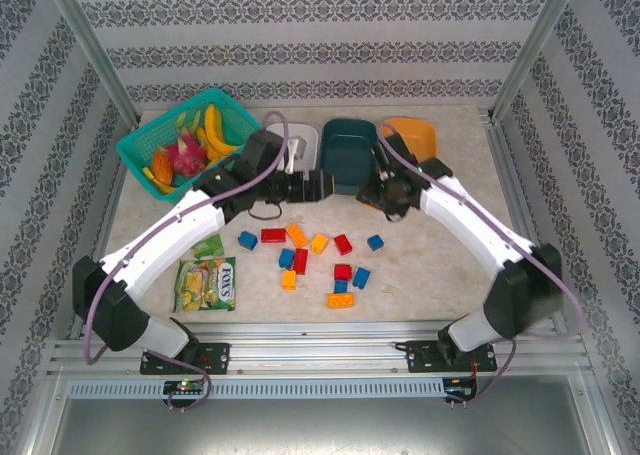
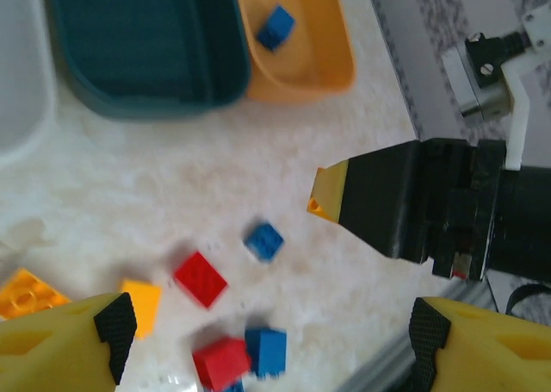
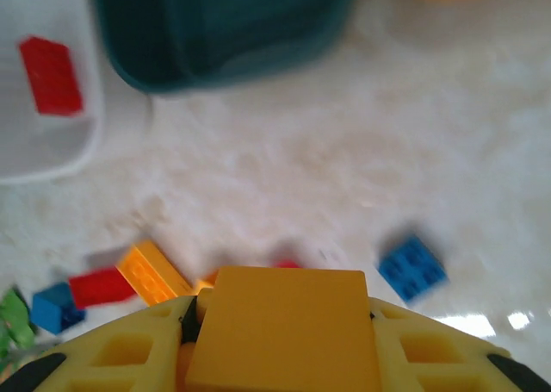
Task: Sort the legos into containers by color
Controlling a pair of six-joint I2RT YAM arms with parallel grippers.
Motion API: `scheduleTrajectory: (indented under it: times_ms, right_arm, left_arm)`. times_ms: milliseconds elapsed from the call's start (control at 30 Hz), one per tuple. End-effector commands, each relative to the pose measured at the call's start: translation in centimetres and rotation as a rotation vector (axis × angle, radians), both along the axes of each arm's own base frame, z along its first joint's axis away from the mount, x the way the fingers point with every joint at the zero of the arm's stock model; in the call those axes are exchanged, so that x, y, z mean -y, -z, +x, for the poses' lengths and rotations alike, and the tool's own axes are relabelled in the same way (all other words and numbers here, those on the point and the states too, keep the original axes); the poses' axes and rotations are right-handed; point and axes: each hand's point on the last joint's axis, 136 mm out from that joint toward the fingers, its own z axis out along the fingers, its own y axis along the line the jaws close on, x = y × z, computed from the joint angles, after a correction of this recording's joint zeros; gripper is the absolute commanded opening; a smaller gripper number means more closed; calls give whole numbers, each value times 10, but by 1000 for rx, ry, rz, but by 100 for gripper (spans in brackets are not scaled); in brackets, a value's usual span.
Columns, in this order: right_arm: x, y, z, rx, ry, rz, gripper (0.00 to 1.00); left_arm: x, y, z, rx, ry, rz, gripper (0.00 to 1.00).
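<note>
Three tubs stand far: white tub [image 1: 305, 143] holding one red brick [image 3: 50, 75]; teal tub [image 1: 348, 147]; orange tub [image 1: 418, 133] holding one blue brick [image 2: 276, 27]. Thirteen loose legos [image 1: 301, 261] lie nearer; the right gripper [image 3: 282, 310] clamps one orange-yellow brick [image 3: 288, 349]; the left gripper [image 2: 271, 319] gapes wide.

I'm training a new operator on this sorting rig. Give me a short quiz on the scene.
1. True or false: the orange tub holds a red brick.
2. Which colour of tub holds a red brick? A white, B dark teal, C orange.
3. Fill in: the right gripper is shut on an ___ brick.
Key: 1 false, it holds a blue brick. 2 A, the white tub. 3 orange-yellow brick.
</note>
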Motion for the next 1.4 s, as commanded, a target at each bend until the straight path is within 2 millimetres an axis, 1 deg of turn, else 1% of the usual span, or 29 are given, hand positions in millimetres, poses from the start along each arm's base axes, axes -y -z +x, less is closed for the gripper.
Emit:
scheduleTrajectory:
  times_ms: [0, 67, 133, 200, 233, 267, 300, 433, 567, 633, 700, 733, 800, 900, 933, 1000, 1067, 1133, 1167, 1233, 1300, 1367]
  right_arm:
    - [-10, 15, 46, 18, -53, -77, 34]
    - [-20, 21, 76, 15, -67, -74, 33]
    - [-27, 32, 104, 6, -70, -74, 33]
    - [-30, 43, 126, -3, -65, -70, 33]
    - [-30, 51, 136, -15, -59, -69, 33]
    - [-31, 56, 145, -23, -53, -63, 34]
    - [-30, 66, 151, -49, -43, -59, 34]
    - [-29, 103, 167, -141, -16, -33, 36]
    - [-31, 128, 171, -205, -7, -15, 38]
    - [-30, 135, 170, -232, -3, -10, 43]
    - [-30, 137, 168, -242, -5, -14, 50]
    - [-29, 133, 169, -236, -7, -15, 55]
    - [-28, 120, 172, -205, -12, -14, 62]
    - [-30, 84, 177, -127, -21, -1, 68]
    - [-30, 68, 178, -96, -25, 3, 70]
    - [-28, 37, 176, -40, -30, 1, 70]
    - [-24, 7, 167, 15, -37, -12, 70]
    - [-17, -12, 151, 51, -39, -24, 69]
    - [-13, -17, 140, 63, -41, -28, 68]
    - [-3, -20, 116, 76, -46, -36, 66]
    - [6, -10, 85, 63, -70, -49, 66]
    - [15, 7, 49, 33, -122, -73, 66]
  left_arm:
    - [-23, 14, 37, -65, -134, 16, 85]
    - [-33, 19, 56, -84, -181, 19, 85]
    - [-39, 27, 75, -114, -211, 10, 84]
    - [-41, 33, 88, -131, -223, -3, 84]
    - [-42, 36, 94, -136, -228, -7, 84]
    - [-44, 39, 99, -140, -237, -11, 84]
    - [-45, 44, 104, -151, -244, -12, 84]
    - [-44, 57, 116, -178, -249, -13, 83]
    - [-42, 66, 118, -195, -247, -12, 82]
    - [-42, 68, 118, -200, -247, -11, 82]
    - [-42, 69, 116, -202, -243, -7, 82]
    - [-43, 69, 115, -202, -244, -7, 82]
    - [-44, 67, 112, -198, -242, -9, 82]
    - [-44, 63, 107, -189, -231, -10, 82]
    - [-43, 60, 104, -185, -223, -12, 82]
    - [-40, 56, 96, -174, -198, -5, 82]
    - [-35, 53, 82, -164, -156, 13, 82]
    - [-30, 53, 65, -162, -114, 30, 82]
    - [-27, 54, 55, -160, -90, 33, 82]
    - [-22, 56, 34, -150, -46, 39, 82]
    - [-17, 61, 11, -141, 5, 48, 82]
    - [-11, 70, -14, -131, 67, 79, 82]
